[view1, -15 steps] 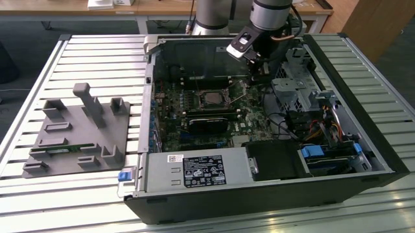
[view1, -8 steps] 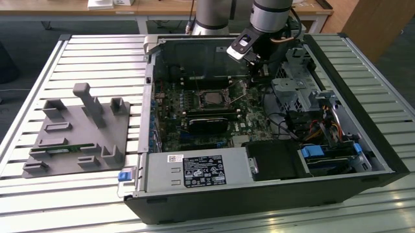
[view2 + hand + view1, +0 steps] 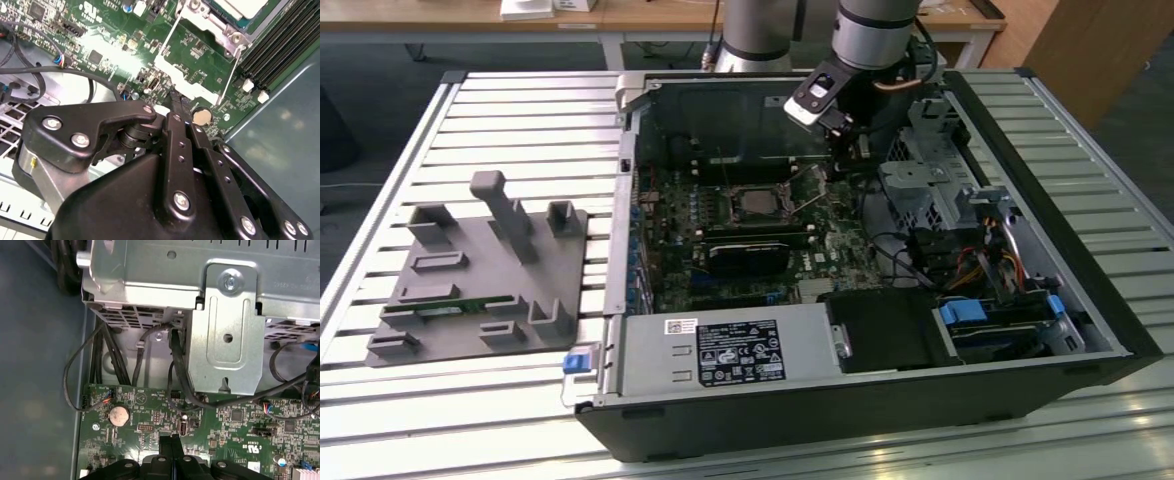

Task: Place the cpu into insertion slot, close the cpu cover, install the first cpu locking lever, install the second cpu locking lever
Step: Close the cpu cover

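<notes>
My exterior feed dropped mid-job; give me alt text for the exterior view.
The arm's black gripper hangs inside an open black computer case, to the exterior view's right of the square metal-rimmed insertion slot on the green circuit board.

Green circuit board (image 3: 235, 432), black hand (image 3: 171, 442), silvery round battery (image 3: 119, 416), grey metal cage (image 3: 225, 355)

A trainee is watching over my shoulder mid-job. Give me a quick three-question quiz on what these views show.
1. True or false: the gripper is inside the open computer case.
2. At the exterior view's left of the case lies: A a grey plastic tray, B a keyboard, C a monitor.
3. Name the round silvery thing on the green board near the gripper.
Key: 1 true; 2 A; 3 the coin battery.
</notes>
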`<action>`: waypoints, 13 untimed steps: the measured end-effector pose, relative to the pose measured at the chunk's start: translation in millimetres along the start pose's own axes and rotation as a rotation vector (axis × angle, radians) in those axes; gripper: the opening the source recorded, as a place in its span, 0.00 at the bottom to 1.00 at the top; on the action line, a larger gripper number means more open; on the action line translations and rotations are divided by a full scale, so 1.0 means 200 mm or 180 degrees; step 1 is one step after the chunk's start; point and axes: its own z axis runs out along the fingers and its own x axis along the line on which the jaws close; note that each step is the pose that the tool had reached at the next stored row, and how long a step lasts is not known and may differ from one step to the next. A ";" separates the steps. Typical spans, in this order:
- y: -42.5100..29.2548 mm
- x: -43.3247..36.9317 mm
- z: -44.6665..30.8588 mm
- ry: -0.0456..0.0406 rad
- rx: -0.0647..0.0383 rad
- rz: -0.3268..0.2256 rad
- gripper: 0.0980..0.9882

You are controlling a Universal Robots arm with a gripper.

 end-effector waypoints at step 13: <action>-0.084 0.005 -0.002 0.0000 0.0000 0.0000 0.02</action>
